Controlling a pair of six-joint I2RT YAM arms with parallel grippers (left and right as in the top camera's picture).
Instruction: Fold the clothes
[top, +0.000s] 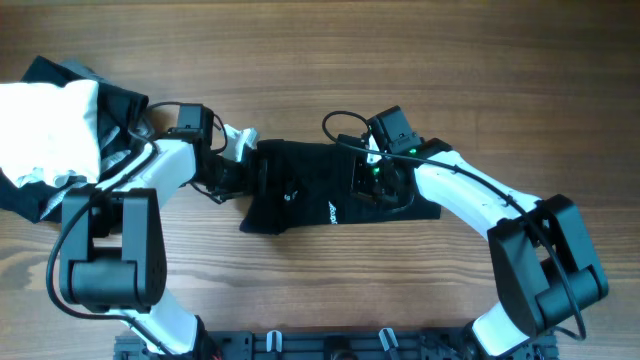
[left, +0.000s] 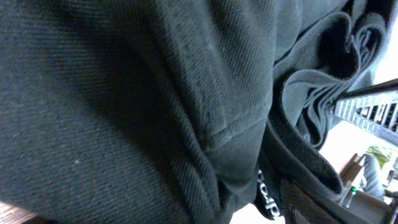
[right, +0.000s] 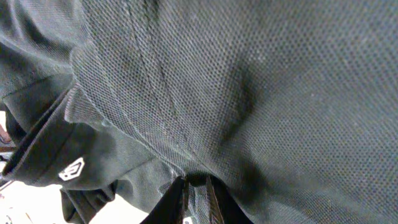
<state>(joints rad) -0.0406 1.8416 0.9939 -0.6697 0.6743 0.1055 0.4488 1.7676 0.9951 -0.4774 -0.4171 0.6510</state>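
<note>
**A:** Which step of the folding is this?

**B:** The limp black fabric garment (top: 300, 190) lies gathered into a band across the middle of the brown wooden table (top: 330, 60), with its white lettering (top: 333, 210) facing up. I judge it mid-fold: drawn in, but not yet a flat, squared packet.

**A:** And the arms?

**B:** There is one at each end. The right gripper (top: 375, 178) sits on the garment's right part. In its wrist view the fingers (right: 179, 202) stand close together with a ridge of cloth pinched between them, so it is clamped on the garment. The left gripper (top: 240, 155) is at the left edge. Its wrist camera shows only dark cloth pressed close, and I cannot tell from overhead whether its jaws are apart or together.

**A:** What does the next move call for?

**B:** Most likely a sure hold on the left edge to match the right before anything lifts. Cloth this slack will probably sag and slide if one end travels alone. Both ends should then come over together.

**A:** And the other pieces?

**B:** A heap of white and black clothes (top: 50, 130) sits at the far left of the table, apart from this garment.
</note>
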